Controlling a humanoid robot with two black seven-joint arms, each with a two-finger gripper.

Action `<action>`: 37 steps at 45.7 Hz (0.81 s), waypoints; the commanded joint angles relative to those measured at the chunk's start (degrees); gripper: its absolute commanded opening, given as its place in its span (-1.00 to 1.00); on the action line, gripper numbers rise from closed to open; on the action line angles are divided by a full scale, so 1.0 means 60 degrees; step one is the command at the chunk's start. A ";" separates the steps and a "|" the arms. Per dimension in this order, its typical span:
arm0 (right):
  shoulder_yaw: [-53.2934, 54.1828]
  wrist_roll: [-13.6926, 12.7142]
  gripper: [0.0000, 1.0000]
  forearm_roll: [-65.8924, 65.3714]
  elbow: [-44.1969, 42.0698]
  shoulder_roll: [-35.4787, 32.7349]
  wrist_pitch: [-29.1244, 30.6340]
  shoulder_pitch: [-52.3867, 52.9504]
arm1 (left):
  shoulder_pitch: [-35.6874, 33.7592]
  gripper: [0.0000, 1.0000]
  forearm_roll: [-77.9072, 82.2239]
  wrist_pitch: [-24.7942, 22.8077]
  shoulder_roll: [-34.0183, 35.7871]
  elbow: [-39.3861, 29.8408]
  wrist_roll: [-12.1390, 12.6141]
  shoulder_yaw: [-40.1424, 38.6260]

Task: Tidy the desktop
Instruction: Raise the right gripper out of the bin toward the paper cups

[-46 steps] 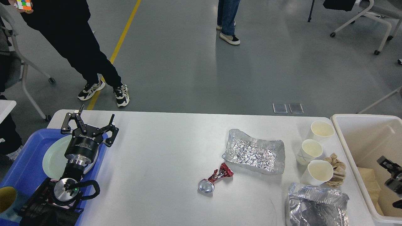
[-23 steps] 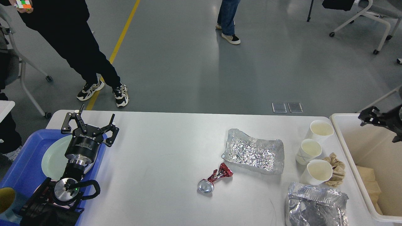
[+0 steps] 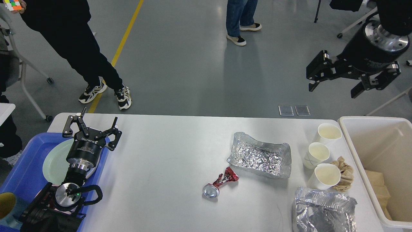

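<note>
Beside the cream bin point(image 3: 354, 141) — crumpled brown paper point(image 3: 383, 193).

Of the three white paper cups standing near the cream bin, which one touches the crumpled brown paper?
The nearest white paper cup, at the row's front end: its side meets the crumpled brown paper. The middle cup and far cup stand apart from it.

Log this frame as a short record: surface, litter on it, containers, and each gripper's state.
surface: desktop
litter: crushed can, two foil trays, three paper cups, crumpled brown paper
left container: blue tray holding a plate
right container: cream bin
left gripper: open, empty, over the blue tray's edge
right gripper: open, empty, raised above the bin
</note>
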 commanded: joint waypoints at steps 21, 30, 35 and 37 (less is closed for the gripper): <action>0.1301 -0.0043 1.00 0.0124 0.2399 0.0081 -0.0367 0.1690 | -0.0004 0.92 0.0000 0.0000 -0.0010 0.0000 0.0000 0.0000; 0.1286 -0.0028 1.00 0.0124 0.2443 -0.0183 -0.0513 0.1705 | -0.0004 0.92 0.0000 0.0000 -0.0010 0.0000 0.0000 0.0000; 0.1286 -0.0028 0.98 0.0139 0.2472 -0.0198 -0.0615 0.1675 | -0.0004 0.92 0.0000 0.0000 -0.0010 0.0000 0.0000 0.0000; 0.1286 -0.0028 0.96 0.0139 0.2530 -0.0198 -0.0718 0.1675 | -0.0004 0.92 0.0000 0.0000 -0.0010 0.0000 0.0000 0.0000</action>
